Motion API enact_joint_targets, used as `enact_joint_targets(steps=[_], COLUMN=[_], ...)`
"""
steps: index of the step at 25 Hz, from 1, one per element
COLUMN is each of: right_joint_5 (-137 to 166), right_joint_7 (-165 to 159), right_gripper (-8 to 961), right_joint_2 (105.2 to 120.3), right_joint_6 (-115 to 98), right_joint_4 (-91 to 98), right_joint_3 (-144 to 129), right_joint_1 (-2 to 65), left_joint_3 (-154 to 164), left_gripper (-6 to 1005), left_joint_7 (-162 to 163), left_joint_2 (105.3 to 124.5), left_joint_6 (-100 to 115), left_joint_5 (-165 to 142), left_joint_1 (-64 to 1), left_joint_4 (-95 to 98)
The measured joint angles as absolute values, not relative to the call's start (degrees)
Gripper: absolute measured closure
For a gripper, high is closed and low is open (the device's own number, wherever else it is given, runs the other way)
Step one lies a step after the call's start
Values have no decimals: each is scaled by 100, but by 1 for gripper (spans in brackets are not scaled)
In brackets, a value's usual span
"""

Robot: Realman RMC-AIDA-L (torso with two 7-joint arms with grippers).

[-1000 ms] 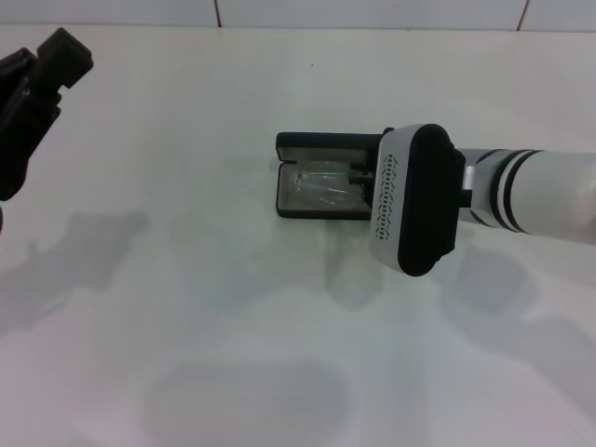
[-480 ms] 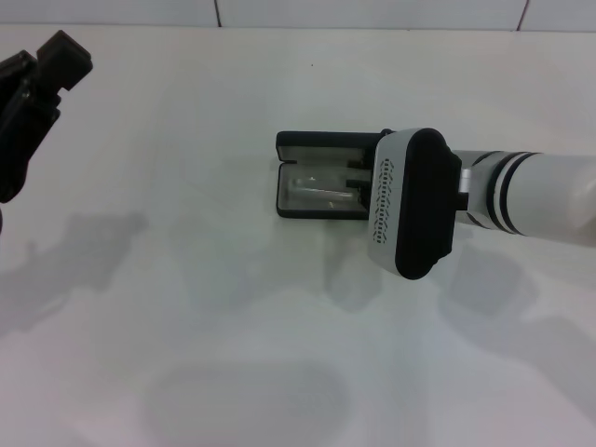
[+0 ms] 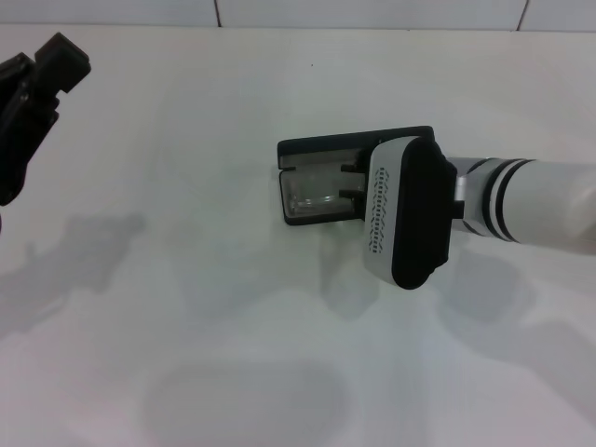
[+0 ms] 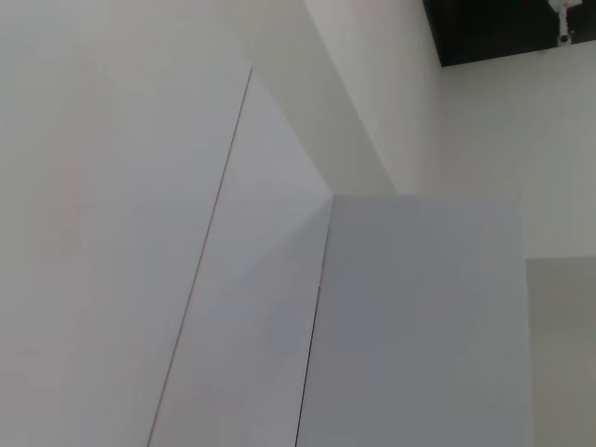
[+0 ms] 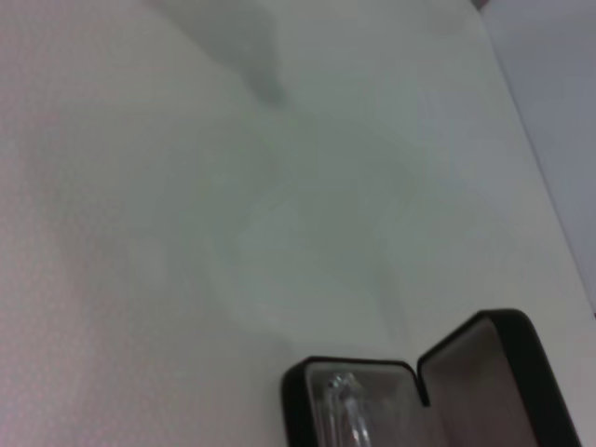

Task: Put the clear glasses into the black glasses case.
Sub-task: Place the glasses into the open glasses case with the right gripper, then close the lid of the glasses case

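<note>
The black glasses case (image 3: 291,175) lies open on the white table, its lid (image 3: 358,143) hinged up at the far side. The clear glasses (image 3: 312,196) rest inside on the pale lining. My right gripper (image 3: 351,180) reaches into the case from the right. Its two dark fingers (image 3: 352,167) stand apart over the glasses' right end, and the wrist hides that end of the case. In the right wrist view the case (image 5: 300,391) shows with the glasses (image 5: 341,410) in its tray and the lid (image 5: 484,372) beside it. My left gripper (image 3: 37,84) is parked high at the far left.
The bare white table (image 3: 186,307) spreads around the case on all sides. A tiled wall edge (image 3: 279,26) runs along the back. The left wrist view shows white wall panels (image 4: 186,233) and a dark area at the top right.
The glasses have settled lower into the case. The case has turned slightly and its lid now shows further to the right. The right wrist has edged left. The left arm has not moved.
</note>
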State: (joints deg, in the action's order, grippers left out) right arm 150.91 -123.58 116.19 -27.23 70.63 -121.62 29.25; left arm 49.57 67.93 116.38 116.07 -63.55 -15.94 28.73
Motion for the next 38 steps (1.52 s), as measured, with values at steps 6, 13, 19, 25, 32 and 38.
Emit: enact_joint_targets(steps=[6, 13, 19, 25, 32, 38], right_joint_5=[15084, 15028, 13980, 11414, 8427, 8455], right_joint_7=[-12358, -12358, -12338, -11773, -10220, -9681], right_gripper=[714, 714, 713, 713, 713, 713], right_joint_2=[11619, 11618, 11497, 11470, 11472, 11486], right_joint_6=[-2761, -2772, -3030, -4919, -8847, -10388], right_joint_4=[7241, 8177, 9347, 10010, 8802, 7604], right_joint_3=[-12245, -12326, -12007, -10312, -6894, -5454], right_joint_1=[2775, 2032, 1061, 485, 307, 307], left_joint_3=[4956, 4957, 4957, 4975, 4983, 5029], left_gripper=[938, 938, 937, 937, 935, 897], left_joint_7=[6794, 6794, 6794, 6833, 7189, 7761], left_joint_2=[11636, 11636, 11598, 11476, 11453, 11673], left_joint_6=[11618, 11619, 11619, 11531, 10909, 9905], left_joint_5=[-6358, -6380, -6407, -6656, -7293, -8377], left_joint_1=[-1589, -1581, -1583, -1907, -2926, -3617], left_joint_4=[2874, 2874, 2874, 2929, 3022, 3397])
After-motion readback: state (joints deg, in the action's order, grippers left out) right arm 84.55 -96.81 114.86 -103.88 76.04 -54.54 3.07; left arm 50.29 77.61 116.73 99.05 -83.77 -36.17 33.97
